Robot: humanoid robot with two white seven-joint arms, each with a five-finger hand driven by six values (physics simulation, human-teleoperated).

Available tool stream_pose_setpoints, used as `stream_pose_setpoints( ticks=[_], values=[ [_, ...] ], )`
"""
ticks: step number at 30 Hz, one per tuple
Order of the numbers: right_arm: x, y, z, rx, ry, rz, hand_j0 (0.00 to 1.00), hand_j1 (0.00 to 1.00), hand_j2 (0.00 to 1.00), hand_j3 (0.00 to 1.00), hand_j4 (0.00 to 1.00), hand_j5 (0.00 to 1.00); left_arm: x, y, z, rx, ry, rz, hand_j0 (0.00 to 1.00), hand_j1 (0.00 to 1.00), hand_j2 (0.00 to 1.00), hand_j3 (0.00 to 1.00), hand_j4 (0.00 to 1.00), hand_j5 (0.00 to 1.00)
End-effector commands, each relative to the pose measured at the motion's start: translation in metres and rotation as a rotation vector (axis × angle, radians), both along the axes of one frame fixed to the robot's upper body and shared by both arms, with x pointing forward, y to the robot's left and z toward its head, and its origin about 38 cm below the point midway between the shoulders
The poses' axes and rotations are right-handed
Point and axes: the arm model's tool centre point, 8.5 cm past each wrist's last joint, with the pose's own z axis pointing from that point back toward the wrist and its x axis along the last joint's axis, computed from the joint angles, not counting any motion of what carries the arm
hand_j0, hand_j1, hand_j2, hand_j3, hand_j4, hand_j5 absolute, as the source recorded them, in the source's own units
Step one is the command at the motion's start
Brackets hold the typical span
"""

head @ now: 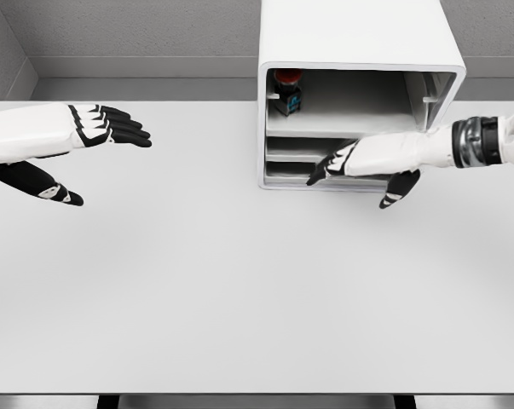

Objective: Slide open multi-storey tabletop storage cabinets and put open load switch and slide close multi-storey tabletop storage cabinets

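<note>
A white table (239, 281) seen from above. At the far left, the left hand (65, 141) hovers over the table, its fingers (120, 128) spread, pointing right, holding nothing. Right of center, at the table's back edge, stands a white storage cabinet (359, 43), its open front facing the viewer. A load switch (287, 92) with a red top stands upright at the left end of the upper compartment. The right hand (367, 162) reaches leftward across the lower drawer (291, 158), fingers extended, gripping nothing.
</note>
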Motion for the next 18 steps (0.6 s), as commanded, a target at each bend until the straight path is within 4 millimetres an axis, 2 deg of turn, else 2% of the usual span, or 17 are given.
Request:
stream_pose_setpoints(
  ticks=[1, 2, 5, 7, 9, 12, 18],
  values=[
    [-0.027, 0.024, 0.005, 0.005, -0.011, 0.119, 1.00, 1.00, 1.00, 1.00, 1.00, 1.00, 0.000, 0.001, 0.000, -0.007, 0.005, 0.003, 1.00, 1.00, 1.00, 1.00, 1.00, 1.00],
    [-0.034, 0.024, 0.010, 0.007, -0.021, 0.134, 1.00, 1.00, 1.00, 1.00, 1.00, 1.00, 0.000, 0.001, 0.001, -0.005, 0.004, 0.004, 1.00, 1.00, 1.00, 1.00, 1.00, 1.00],
    [-0.037, 0.001, 0.019, 0.000, -0.040, 0.090, 1.00, 1.00, 1.00, 1.00, 1.00, 1.00, -0.001, 0.005, -0.004, 0.004, 0.020, 0.014, 1.00, 1.00, 1.00, 1.00, 1.00, 1.00],
    [-0.046, -0.012, 0.037, 0.021, -0.076, 0.072, 1.00, 1.00, 1.00, 1.00, 1.00, 1.00, 0.000, 0.006, -0.004, 0.003, 0.021, 0.019, 1.00, 1.00, 1.00, 1.00, 1.00, 1.00],
    [-0.046, -0.023, 0.044, 0.061, -0.079, 0.034, 1.00, 1.00, 1.00, 1.00, 1.00, 1.00, 0.002, 0.010, -0.006, 0.004, 0.025, 0.032, 1.00, 1.00, 1.00, 1.00, 1.00, 1.00],
    [-0.048, -0.024, 0.043, 0.099, -0.048, 0.021, 1.00, 1.00, 1.00, 1.00, 1.00, 1.00, 0.004, 0.016, -0.016, 0.010, 0.052, 0.055, 1.00, 1.00, 1.00, 1.00, 1.00, 1.00],
    [-0.041, -0.029, 0.042, 0.082, -0.051, 0.000, 1.00, 1.00, 1.00, 1.00, 1.00, 1.00, 0.004, 0.016, -0.019, 0.011, 0.061, 0.054, 1.00, 1.00, 1.00, 1.00, 1.00, 1.00]
  ],
)
